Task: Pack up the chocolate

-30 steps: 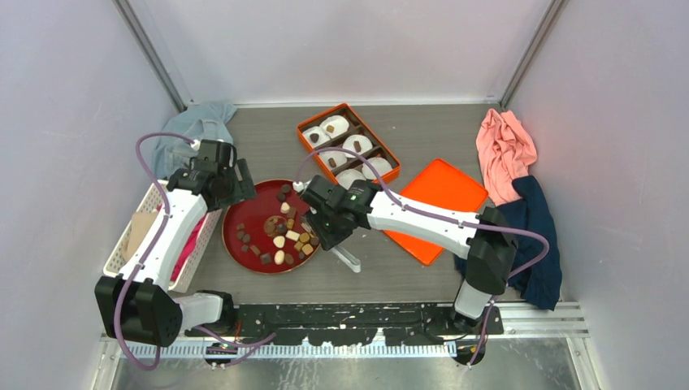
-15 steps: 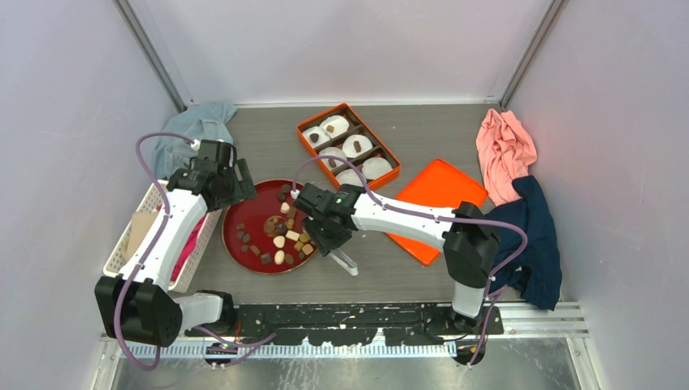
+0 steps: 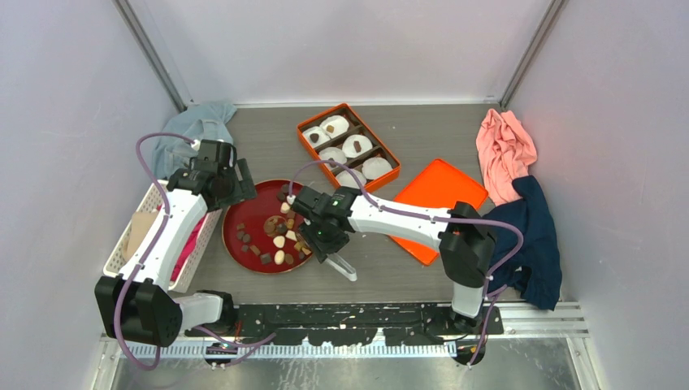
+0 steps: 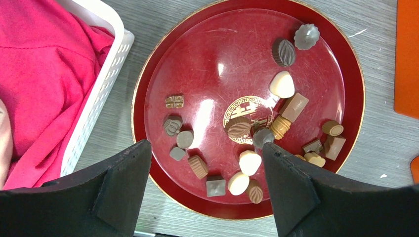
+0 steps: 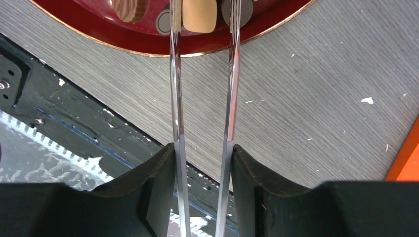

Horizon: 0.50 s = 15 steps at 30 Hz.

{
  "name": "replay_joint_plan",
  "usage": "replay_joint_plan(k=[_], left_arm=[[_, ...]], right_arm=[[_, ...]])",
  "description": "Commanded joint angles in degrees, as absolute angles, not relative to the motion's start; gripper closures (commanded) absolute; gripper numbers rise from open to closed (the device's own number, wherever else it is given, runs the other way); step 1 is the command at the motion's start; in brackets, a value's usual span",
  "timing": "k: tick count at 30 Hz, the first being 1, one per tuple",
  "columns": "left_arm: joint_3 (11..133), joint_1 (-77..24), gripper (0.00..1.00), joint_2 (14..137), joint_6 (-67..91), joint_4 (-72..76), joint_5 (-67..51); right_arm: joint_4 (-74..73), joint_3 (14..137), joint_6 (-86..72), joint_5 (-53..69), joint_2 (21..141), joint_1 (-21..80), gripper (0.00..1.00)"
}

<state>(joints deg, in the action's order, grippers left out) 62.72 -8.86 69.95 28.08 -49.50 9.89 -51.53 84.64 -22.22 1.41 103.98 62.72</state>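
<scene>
Several chocolates [image 3: 280, 241], dark, tan and cream, lie on a red plate [image 3: 252, 213]. In the left wrist view the chocolates [image 4: 281, 84] lie spread across the plate [image 4: 212, 54]. My left gripper [image 4: 205, 148] is open and empty above the plate's back-left part. My right gripper [image 5: 203, 148] is shut on metal tongs [image 5: 174, 98]. The tong arms reach over the plate rim [image 5: 123, 42] and stand either side of a cream chocolate [image 5: 199, 15]. An orange box [image 3: 302, 136] of white paper cups, some holding a chocolate, sits behind the plate.
An orange lid [image 3: 435, 207] lies partly under my right arm. A white basket [image 3: 134, 236] with red cloth [image 4: 44, 74] stands left of the plate. A grey-blue cloth [image 3: 195, 122] lies at back left. Pink [image 3: 504, 150] and navy [image 3: 536, 236] cloths lie at right.
My right arm has moved down with the tongs, bringing their tips over the plate's near-right part. My left arm has not moved.
</scene>
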Motion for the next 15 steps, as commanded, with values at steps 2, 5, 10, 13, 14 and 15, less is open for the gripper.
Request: replay_joint_plan(k=[2,5,10,13,14,15], left_arm=[[64.2,-8.7,0.17,69.5,28.4,-46.9,9.5],[64.2,-8.7,0.17,69.6,28.4,-46.9,9.3],[64.5,-8.7,0.17,69.5,28.3,-47.0,9.4],[64.5,-8.7,0.17,69.5,28.3,-47.1,9.5],[64.5,-8.7,0.17,69.5,28.3,-47.1,9.5],[64.4,-8.7,0.17,69.5,28.3,-47.0,9.5]], right_arm=[[-52.5,87.6,-21.3,0.4,104.7,63.2,0.52],[-53.3,88.4,-21.7,-2.7,105.4,63.2,0.53],[-55.1,89.3,-21.6,-5.4,105.7,63.0,0.57],[-56.5,90.0,-20.7,-5.1,105.7,63.0,0.57],[-56.9,90.2,-20.2,-4.7,105.5,63.0,0.57],[-57.3,90.4,-19.7,-4.2,105.3,63.1,0.57]])
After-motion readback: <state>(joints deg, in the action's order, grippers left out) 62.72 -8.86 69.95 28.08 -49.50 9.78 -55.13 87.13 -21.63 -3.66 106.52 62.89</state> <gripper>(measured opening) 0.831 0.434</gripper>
